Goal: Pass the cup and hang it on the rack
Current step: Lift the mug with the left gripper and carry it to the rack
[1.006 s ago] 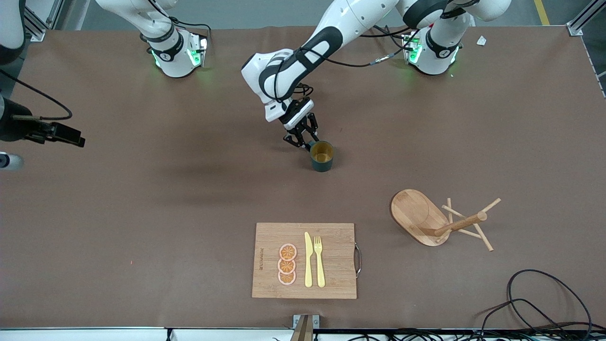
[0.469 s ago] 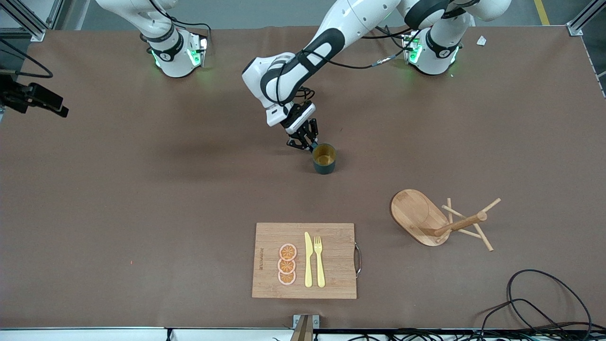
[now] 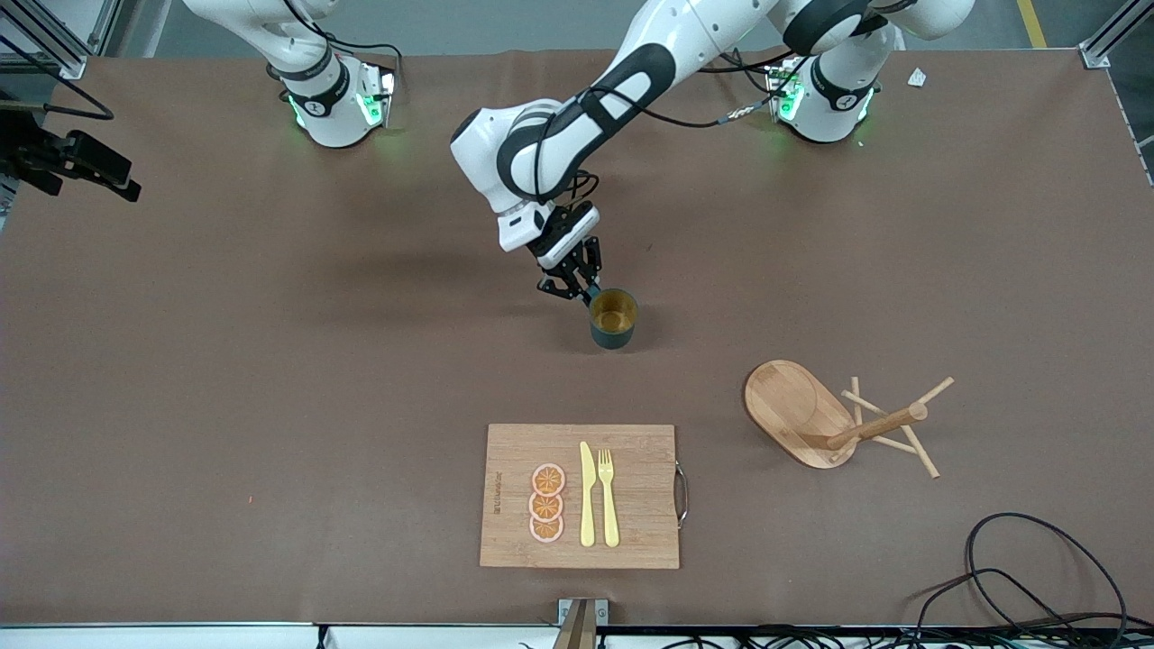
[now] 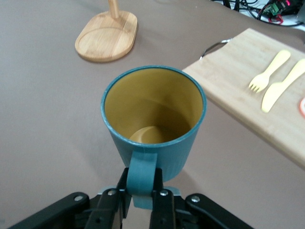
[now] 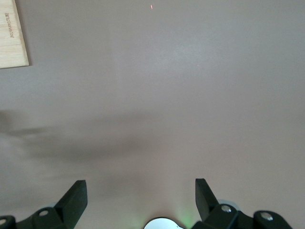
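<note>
The teal-green cup (image 3: 614, 320) with a yellow inside is upright, held over the middle of the table. My left gripper (image 3: 581, 290) is shut on the cup's handle. In the left wrist view the cup (image 4: 153, 119) fills the middle and my left gripper (image 4: 142, 195) pinches the handle from both sides. The wooden rack (image 3: 802, 415) stands upright toward the left arm's end of the table, nearer to the front camera than the cup; its base also shows in the left wrist view (image 4: 107, 36). My right gripper (image 3: 113, 176) is open and empty, held high at the right arm's end; its own view (image 5: 140, 183) shows mostly bare table under it.
A bamboo cutting board (image 3: 631, 451) with a yellow knife (image 3: 587, 496), a yellow fork (image 3: 609, 496) and orange slices (image 3: 547, 503) lies near the front edge. Black cables (image 3: 1037, 577) lie at the front corner by the left arm's end.
My left gripper has carried the cup a little toward the front camera. My right gripper has shifted at the edge of the view.
</note>
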`<state>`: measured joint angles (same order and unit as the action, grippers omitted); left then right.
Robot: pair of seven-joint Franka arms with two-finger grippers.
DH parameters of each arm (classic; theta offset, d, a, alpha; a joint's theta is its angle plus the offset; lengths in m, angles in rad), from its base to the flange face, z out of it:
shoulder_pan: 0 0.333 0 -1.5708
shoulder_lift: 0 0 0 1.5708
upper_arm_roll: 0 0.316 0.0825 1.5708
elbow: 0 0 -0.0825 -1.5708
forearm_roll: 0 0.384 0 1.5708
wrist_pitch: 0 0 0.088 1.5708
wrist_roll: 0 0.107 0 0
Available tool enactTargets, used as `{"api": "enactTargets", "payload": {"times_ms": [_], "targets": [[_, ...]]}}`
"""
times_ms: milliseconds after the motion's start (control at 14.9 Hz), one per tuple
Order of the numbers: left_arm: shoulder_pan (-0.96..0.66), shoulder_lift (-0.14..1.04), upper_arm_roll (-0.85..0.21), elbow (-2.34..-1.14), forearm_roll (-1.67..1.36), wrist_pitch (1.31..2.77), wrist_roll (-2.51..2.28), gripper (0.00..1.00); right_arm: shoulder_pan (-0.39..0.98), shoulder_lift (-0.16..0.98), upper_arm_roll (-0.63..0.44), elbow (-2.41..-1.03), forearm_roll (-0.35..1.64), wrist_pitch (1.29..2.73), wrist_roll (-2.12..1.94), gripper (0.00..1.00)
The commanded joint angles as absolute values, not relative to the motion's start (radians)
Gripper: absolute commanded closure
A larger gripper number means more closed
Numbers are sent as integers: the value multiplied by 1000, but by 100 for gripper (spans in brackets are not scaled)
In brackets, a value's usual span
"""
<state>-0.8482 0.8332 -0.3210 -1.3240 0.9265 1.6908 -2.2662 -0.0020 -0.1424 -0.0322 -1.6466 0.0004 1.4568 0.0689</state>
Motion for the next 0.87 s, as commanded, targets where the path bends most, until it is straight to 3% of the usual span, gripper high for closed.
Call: {"api": "enactTargets", "payload": {"times_ms": [0, 804], "targets": [[-807, 769, -330, -1301, 832, 1684, -2114, 98, -31, -195, -12, -1689, -8, 1466, 81, 0], [-517, 465, -331, -1295, 324, 1703, -1695, 100, -49, -184, -15, -1629, 5, 1394, 132, 0]]}}
